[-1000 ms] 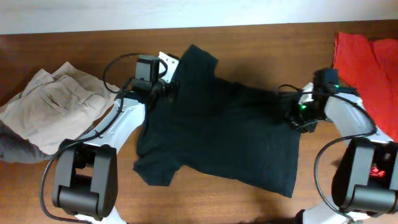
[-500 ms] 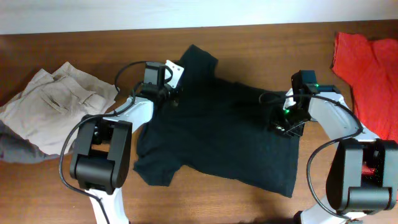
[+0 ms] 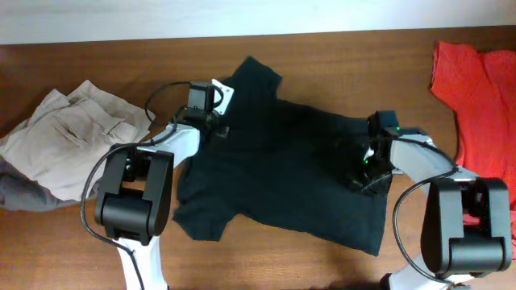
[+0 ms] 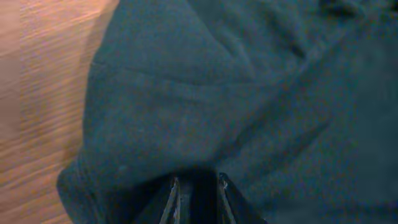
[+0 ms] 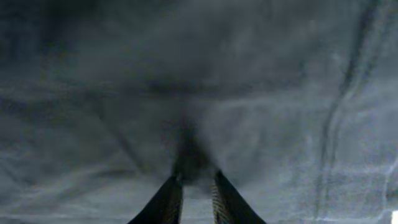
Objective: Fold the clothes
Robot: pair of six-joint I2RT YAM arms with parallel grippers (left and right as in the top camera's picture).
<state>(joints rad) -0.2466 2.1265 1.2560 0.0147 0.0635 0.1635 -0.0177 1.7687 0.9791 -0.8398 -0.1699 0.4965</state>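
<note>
One black T-shirt [image 3: 282, 173], spread flat (slightly rumpled)

Dark T-shirt [image 4: 217, 93] cloth fills most of the left wrist view, from 12 o'clock round to 6 o'clock. A strip of brown wooden table [image 4: 37, 93] shows along the 9 o'clock side. The cloth's edge curves down from about 11 o'clock to a rounded, stitched corner at 7 o'clock. At 6 o'clock the left gripper [image 4: 198, 183] comes up from the bottom edge, its two fingers [image 4: 174, 199] standing close together with a narrow dark gap between them. The cloth bunches into that gap. A long crease runs from there toward 2 o'clock, and a fainter one crosses toward 10 o'clock.
</note>
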